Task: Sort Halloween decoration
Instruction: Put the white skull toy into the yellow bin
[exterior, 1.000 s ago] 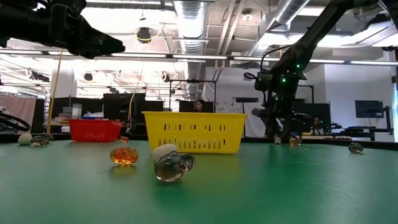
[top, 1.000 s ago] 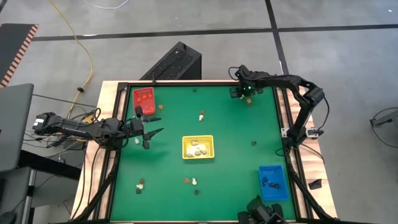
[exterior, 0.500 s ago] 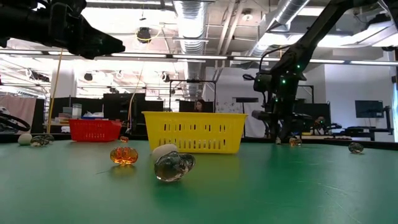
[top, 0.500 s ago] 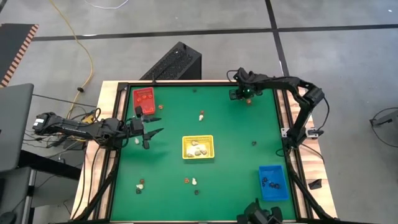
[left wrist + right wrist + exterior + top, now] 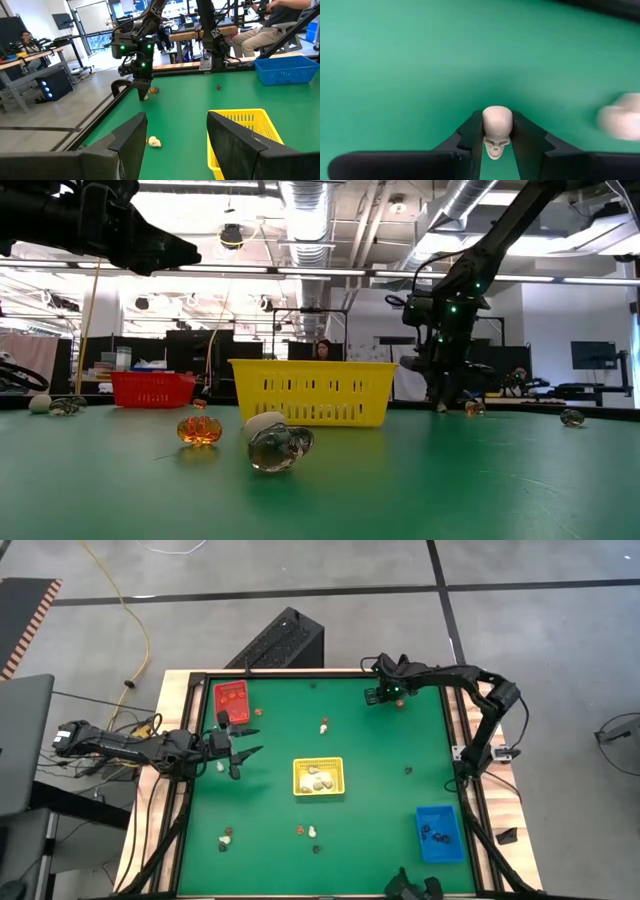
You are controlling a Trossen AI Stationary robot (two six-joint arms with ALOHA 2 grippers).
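Note:
My right gripper point(image 5: 496, 120) is shut on a small cream skull point(image 5: 496, 131); it stands near the table's far edge, right of the middle point(image 5: 384, 694). An orange trinket point(image 5: 400, 702) lies just beside it on the mat. Other trinkets lie loose: a cream one point(image 5: 324, 727) past the yellow tray, a black one point(image 5: 408, 770) and a few point(image 5: 312, 832) near the front. My left gripper point(image 5: 175, 130) waits open and level at the table's left edge point(image 5: 240, 745), with nothing between its fingers. My right gripper pinches the cream skull by its two sides point(image 5: 485, 131), one finger point(image 5: 525, 135) on each side. The fingers slant steeply down from above. The skull's crown points away from the wrist. Whether it rests on the mat I cannot tell.
The yellow tray point(image 5: 297, 777) in the middle holds a few trinkets. The red tray point(image 5: 216, 700) stands at the far left, the blue tray point(image 5: 421, 830) at the near right. An orange pumpkin point(image 5: 199, 429) and a clear skull point(image 5: 279, 448) lie near the front.
My right gripper has moved a little toward the table's left along the far edge, away from the orange trinket.

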